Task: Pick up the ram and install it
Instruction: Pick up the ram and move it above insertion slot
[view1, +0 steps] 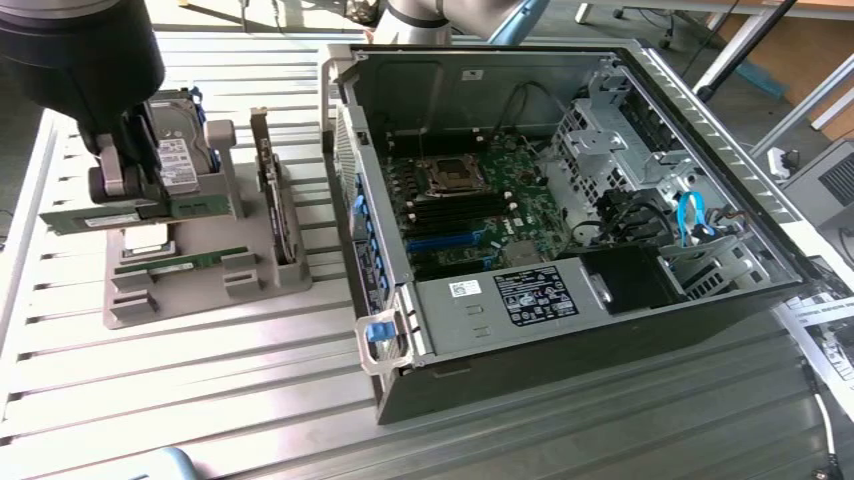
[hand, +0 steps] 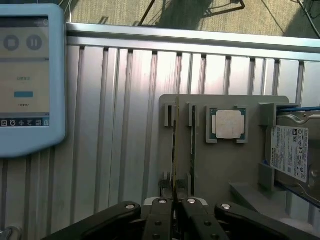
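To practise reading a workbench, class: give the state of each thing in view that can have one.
hand: shut on the ram
ram: held on edge by the hand
second green stick: resting in the holder
hard drive: upright in the holder
CPU chip: lying in its pocket
computer case: open, side panel off
tablet screen: lit

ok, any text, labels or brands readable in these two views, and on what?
Nothing reads clearly enough to quote.
Hard drive label: printed lines and marks, too blurred.
Touchscreen: icons and a short line of characters, too blurred.
Black label inside the computer case: white print, too small.
Small white sticker beside it: too small.
Upper white sticker on the case's far wall: too small.
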